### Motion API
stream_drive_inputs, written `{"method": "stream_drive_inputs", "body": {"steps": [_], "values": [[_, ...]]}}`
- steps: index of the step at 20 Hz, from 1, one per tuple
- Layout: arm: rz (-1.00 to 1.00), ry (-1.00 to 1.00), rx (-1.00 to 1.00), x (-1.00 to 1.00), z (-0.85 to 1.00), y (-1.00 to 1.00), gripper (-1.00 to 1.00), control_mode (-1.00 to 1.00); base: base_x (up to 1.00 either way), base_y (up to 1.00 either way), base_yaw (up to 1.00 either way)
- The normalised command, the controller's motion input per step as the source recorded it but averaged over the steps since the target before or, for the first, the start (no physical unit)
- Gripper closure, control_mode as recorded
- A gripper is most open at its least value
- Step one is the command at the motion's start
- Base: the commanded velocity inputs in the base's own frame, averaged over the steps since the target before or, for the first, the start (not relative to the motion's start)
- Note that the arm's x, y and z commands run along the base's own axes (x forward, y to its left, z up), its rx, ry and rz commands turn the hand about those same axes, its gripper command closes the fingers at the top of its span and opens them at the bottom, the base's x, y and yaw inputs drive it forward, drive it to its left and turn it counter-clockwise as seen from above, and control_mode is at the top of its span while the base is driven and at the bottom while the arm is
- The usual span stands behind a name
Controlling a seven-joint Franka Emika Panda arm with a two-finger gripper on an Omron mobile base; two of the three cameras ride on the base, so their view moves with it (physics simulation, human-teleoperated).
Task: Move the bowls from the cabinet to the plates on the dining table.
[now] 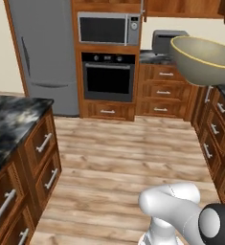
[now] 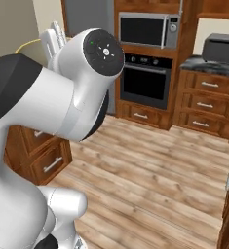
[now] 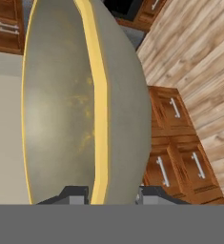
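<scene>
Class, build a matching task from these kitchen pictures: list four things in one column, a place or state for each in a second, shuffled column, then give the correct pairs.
Things:
1. bowl
2. microwave
3. oven
4. toaster oven

Places or states:
A. built in directly below the microwave
B. on the marbled counter above wooden drawers
C. gripped at its yellowish rim by the gripper
D. set high in the wooden unit beside the grey fridge

Pairs: 1-C, 2-D, 3-A, 4-B

A black built-in oven (image 1: 108, 77) sits under a silver microwave (image 1: 109, 28). Left of the oven stands a grey fridge (image 1: 47, 52); right of it, a toaster oven (image 1: 164, 40) above wooden drawers (image 1: 163, 91).
</scene>
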Motion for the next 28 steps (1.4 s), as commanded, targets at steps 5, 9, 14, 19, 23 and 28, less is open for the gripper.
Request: {"method": "stream_drive_inputs", "body": {"steps": [5,9,14,19,23,28], "values": [[0.0,0.0,0.0,0.0,0.0,0.0,1.0,1.0,0.0,0.0,0.25],[0.0,0.0,0.0,0.0,0.0,0.0,1.0,1.0,0.0,0.0,0.25],[0.0,0.0,0.0,0.0,0.0,0.0,1.0,1.0,0.0,0.0,0.25],[0.0,0.0,0.0,0.0,0.0,0.0,1.0,1.0,0.0,0.0,0.25],[0.0,0.0,0.0,0.0,0.0,0.0,1.0,1.0,0.0,-0.01,0.25],[0.0,0.0,0.0,0.0,0.0,0.0,1.0,1.0,0.0,-0.01,0.25]]}}
